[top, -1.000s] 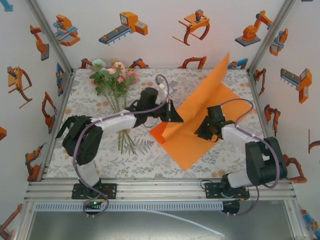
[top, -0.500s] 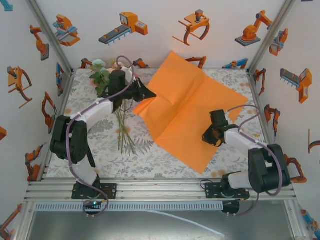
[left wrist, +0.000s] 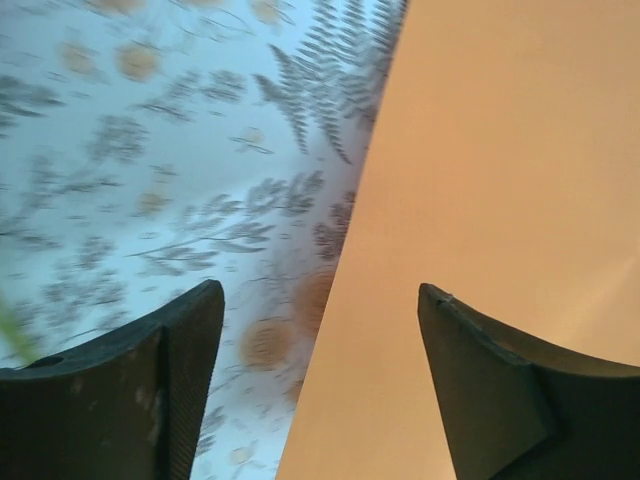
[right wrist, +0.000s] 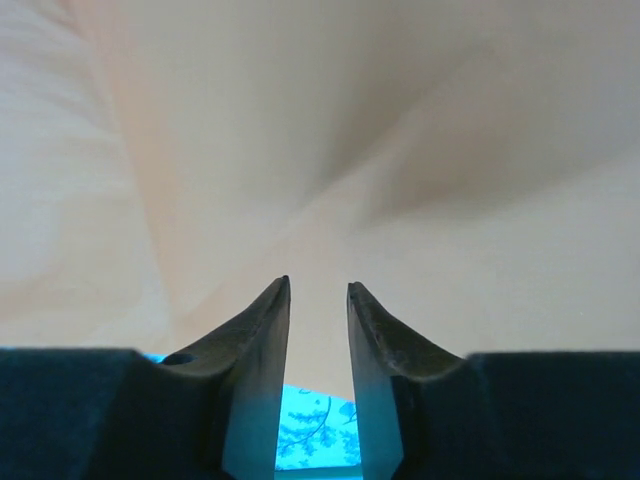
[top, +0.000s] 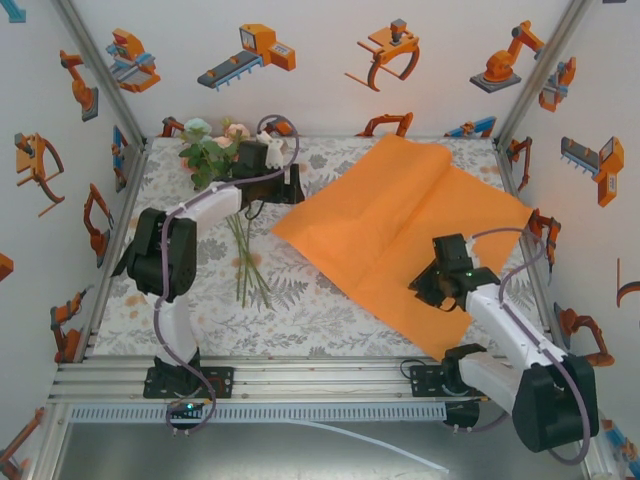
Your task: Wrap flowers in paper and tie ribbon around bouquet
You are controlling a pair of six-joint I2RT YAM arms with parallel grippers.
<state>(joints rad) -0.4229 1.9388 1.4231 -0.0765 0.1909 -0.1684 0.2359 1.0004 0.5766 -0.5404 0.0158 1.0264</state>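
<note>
The paper [top: 400, 230] lies spread on the desk [top: 200, 290], the flowers [top: 215, 152] left of it, unwrapped; wrapping and tying are left. Left jaws apart at its left corner, right jaws slightly apart at its near edge

No legible text, labels or numbers — wall panels [top: 320, 90] bear robot drawings, unlettered; tablecloth [top: 320, 320], floral print

Bright-orange paper [top: 400, 225] lies spread out, slightly rumpled; the flowers [top: 207, 155] lie beside it, stems nearward.
</note>
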